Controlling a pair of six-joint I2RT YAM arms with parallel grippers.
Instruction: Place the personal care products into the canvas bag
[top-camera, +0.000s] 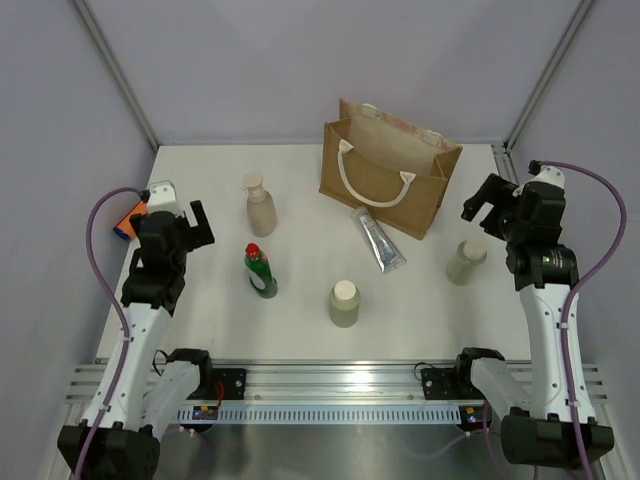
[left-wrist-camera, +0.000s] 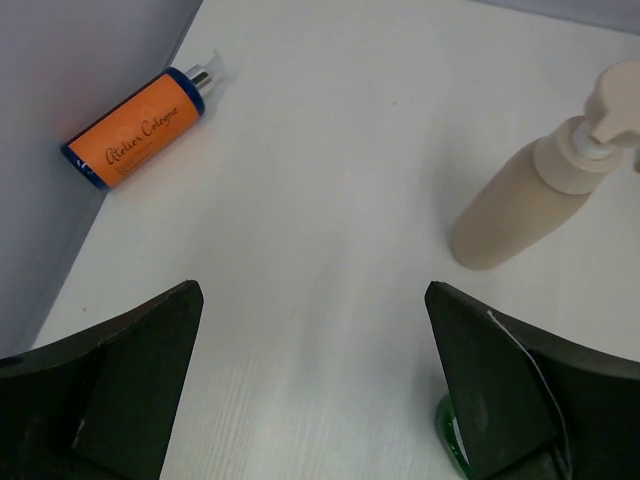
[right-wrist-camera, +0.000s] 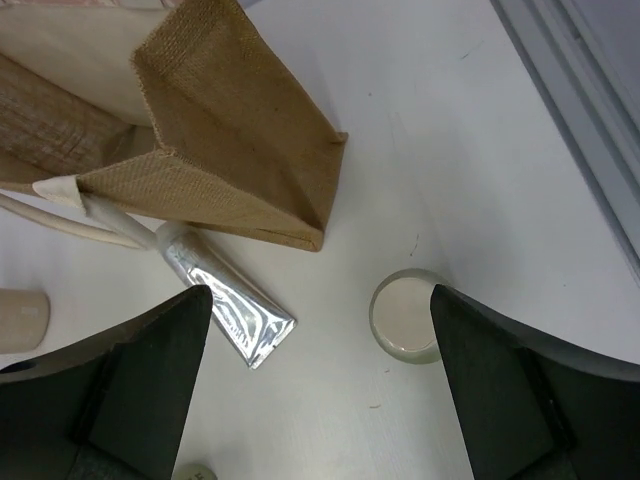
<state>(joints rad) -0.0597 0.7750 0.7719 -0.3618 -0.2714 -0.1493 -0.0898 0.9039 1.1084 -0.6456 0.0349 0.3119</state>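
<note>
The canvas bag (top-camera: 385, 172) stands open at the back centre, white rope handles hanging down. A beige pump bottle (top-camera: 260, 205), a green red-capped bottle (top-camera: 260, 270) and one olive cream-capped bottle (top-camera: 344, 303) stand on the table. A silver tube (top-camera: 378, 240) lies in front of the bag. A second olive bottle (top-camera: 465, 262) stands at the right. The orange bottle (left-wrist-camera: 135, 130) lies by the left wall. My left gripper (top-camera: 180, 232) is open and empty, left of the green bottle. My right gripper (top-camera: 487, 205) is open and empty, above the right olive bottle (right-wrist-camera: 405, 315).
Grey walls close in the table on the left, back and right. A metal rail (top-camera: 340, 382) with both arm bases runs along the near edge. In the right wrist view the bag's corner (right-wrist-camera: 320, 235) lies close to the silver tube (right-wrist-camera: 225, 300).
</note>
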